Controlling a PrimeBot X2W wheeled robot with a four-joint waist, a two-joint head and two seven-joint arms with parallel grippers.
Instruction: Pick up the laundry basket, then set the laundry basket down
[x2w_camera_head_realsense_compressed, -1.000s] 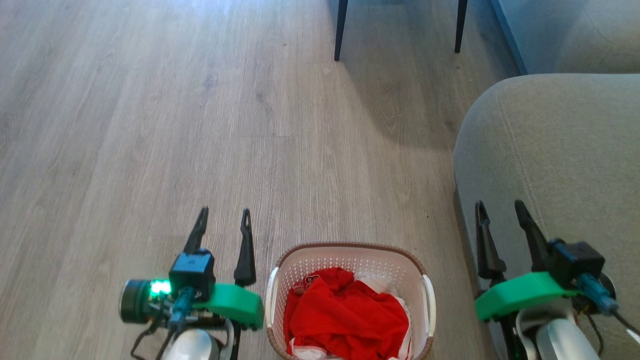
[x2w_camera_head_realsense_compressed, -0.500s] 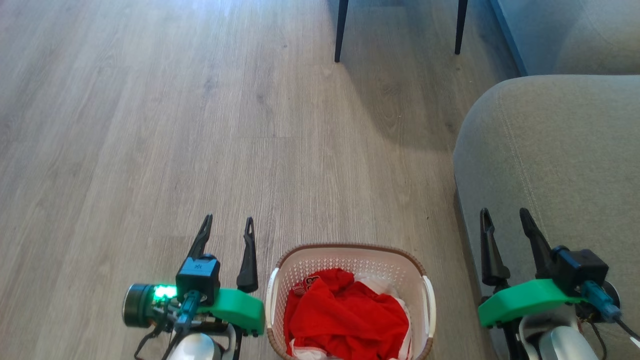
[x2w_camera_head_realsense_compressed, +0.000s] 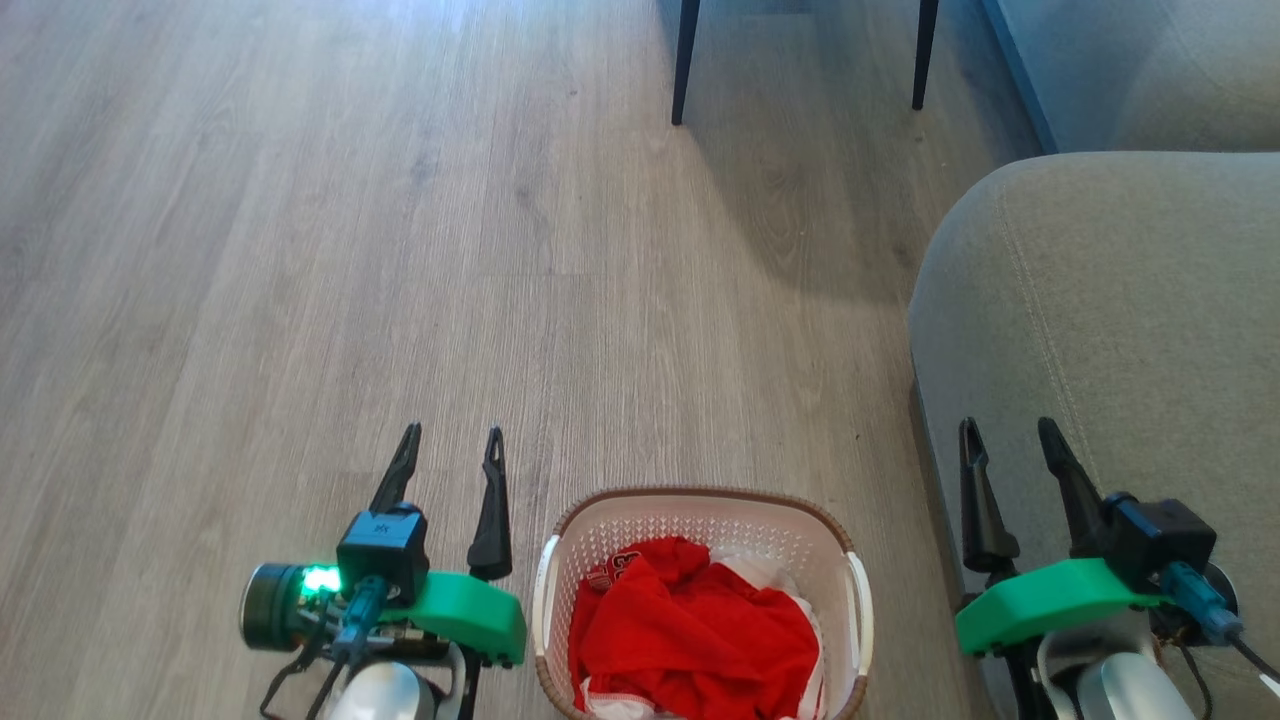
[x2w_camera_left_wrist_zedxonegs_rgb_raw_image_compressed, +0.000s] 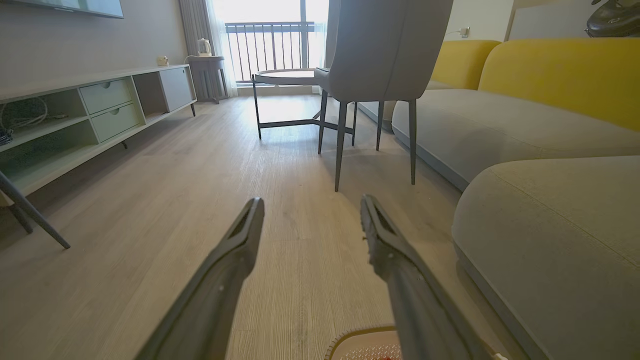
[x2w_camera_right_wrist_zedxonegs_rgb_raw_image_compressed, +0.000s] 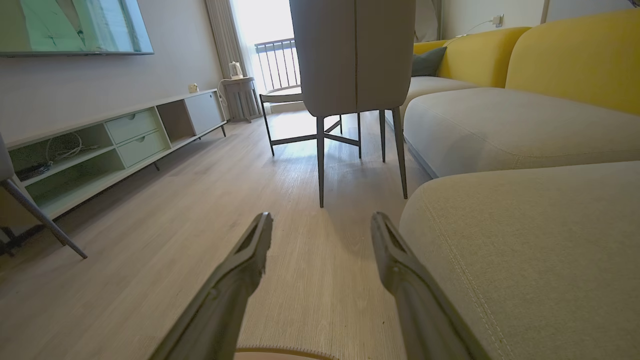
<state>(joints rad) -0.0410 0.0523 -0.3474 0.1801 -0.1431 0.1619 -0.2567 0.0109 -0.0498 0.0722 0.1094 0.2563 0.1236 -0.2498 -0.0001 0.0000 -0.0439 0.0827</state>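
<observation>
The laundry basket (x2w_camera_head_realsense_compressed: 700, 515), white with perforated walls, a brown rim and white side handles, sits on the wood floor at the bottom middle of the head view, holding red and white clothes (x2w_camera_head_realsense_compressed: 690, 630). My left gripper (x2w_camera_head_realsense_compressed: 450, 440) hangs open just left of the basket, apart from it. My right gripper (x2w_camera_head_realsense_compressed: 1008, 432) is open to the basket's right, over the sofa's edge. A piece of the basket's rim (x2w_camera_left_wrist_zedxonegs_rgb_raw_image_compressed: 362, 334) shows at the bottom of the left wrist view beside my left gripper (x2w_camera_left_wrist_zedxonegs_rgb_raw_image_compressed: 310, 207). The right wrist view has my right gripper (x2w_camera_right_wrist_zedxonegs_rgb_raw_image_compressed: 320, 222) open over bare floor, with a sliver of the basket's rim (x2w_camera_right_wrist_zedxonegs_rgb_raw_image_compressed: 280, 353).
A grey sofa (x2w_camera_head_realsense_compressed: 1110, 300) stands close on the right of the basket. A grey chair with thin dark legs (x2w_camera_left_wrist_zedxonegs_rgb_raw_image_compressed: 377, 65) and a small table (x2w_camera_left_wrist_zedxonegs_rgb_raw_image_compressed: 285, 80) stand ahead. A low TV cabinet (x2w_camera_left_wrist_zedxonegs_rgb_raw_image_compressed: 85, 115) runs along the left wall. Wood floor (x2w_camera_head_realsense_compressed: 350, 250) spreads ahead and left.
Both grippers dipped slightly toward the picture's bottom; the left has since risen a little. Both stay open and the basket has not moved.
</observation>
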